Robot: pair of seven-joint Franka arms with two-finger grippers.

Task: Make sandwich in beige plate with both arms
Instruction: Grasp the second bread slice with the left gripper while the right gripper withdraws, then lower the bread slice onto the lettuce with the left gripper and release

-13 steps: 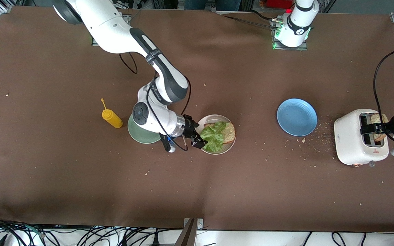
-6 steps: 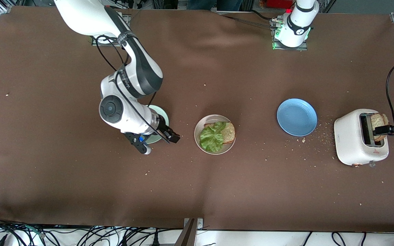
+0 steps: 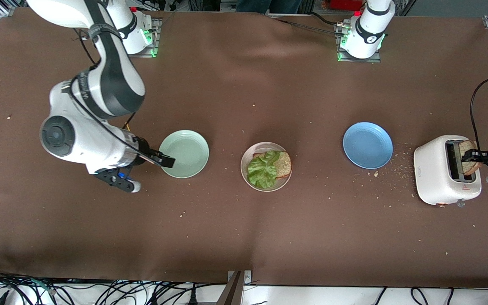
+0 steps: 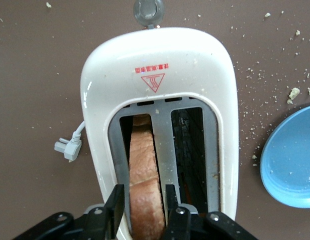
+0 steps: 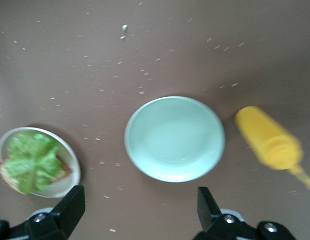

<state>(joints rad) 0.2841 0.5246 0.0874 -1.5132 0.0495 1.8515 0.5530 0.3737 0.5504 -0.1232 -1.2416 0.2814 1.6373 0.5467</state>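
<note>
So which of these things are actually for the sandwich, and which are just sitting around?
For the sandwich:
- beige plate, with toast and lettuce on it
- second toast slice in the toaster, the left hand closing on it
- right hand, open, over the mint green plate's edge

Just lying about:
- mint green plate
- blue plate
- yellow squeeze bottle
- crumbs

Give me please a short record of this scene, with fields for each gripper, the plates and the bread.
left gripper: closing on the toast slice standing in the toaster slot
right gripper: open, empty, over the mint green plate
beige plate: holds one toast with a lettuce leaf on it; no top slice yet
blue plate: empty, between the beige plate and the toaster
mustard bottle: beside the mint green plate
</note>
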